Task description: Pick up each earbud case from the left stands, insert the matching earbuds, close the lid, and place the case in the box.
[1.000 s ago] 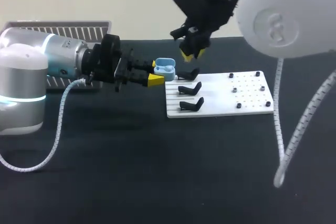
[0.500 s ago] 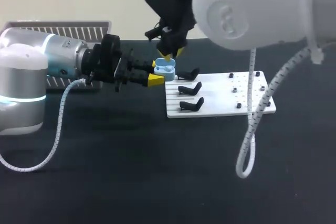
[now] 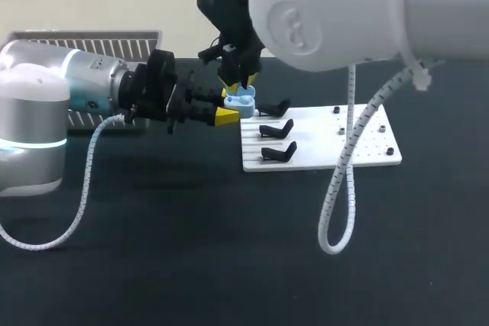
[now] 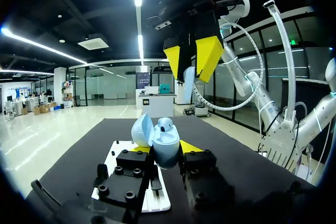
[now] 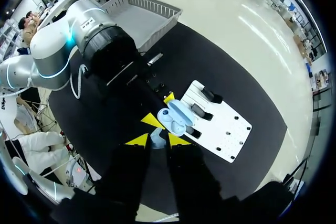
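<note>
My left gripper (image 3: 231, 105) is shut on a light blue earbud case (image 3: 243, 100) and holds it just left of the white stand board (image 3: 359, 139). In the left wrist view the case (image 4: 167, 139) sits between the yellow tips with its lid (image 4: 142, 129) open; one earbud shows inside. My right gripper (image 3: 238, 79) hangs directly above the case, fingers pointing down. In the right wrist view its tips (image 5: 157, 140) pinch a small pale earbud (image 5: 156, 138) right over the open case (image 5: 176, 116). From the left wrist view the right gripper (image 4: 191, 60) stands above the case.
Three black stands (image 3: 276, 129) sit on the left part of the white board, with none bearing a case. The grey slatted box (image 3: 84, 40) is at the table's far left, behind my left arm. A coiled cable (image 3: 340, 188) hangs from my right arm over the board.
My right arm has swung left from above the board and come down to just over the open case. The left arm and the case have stayed put.
</note>
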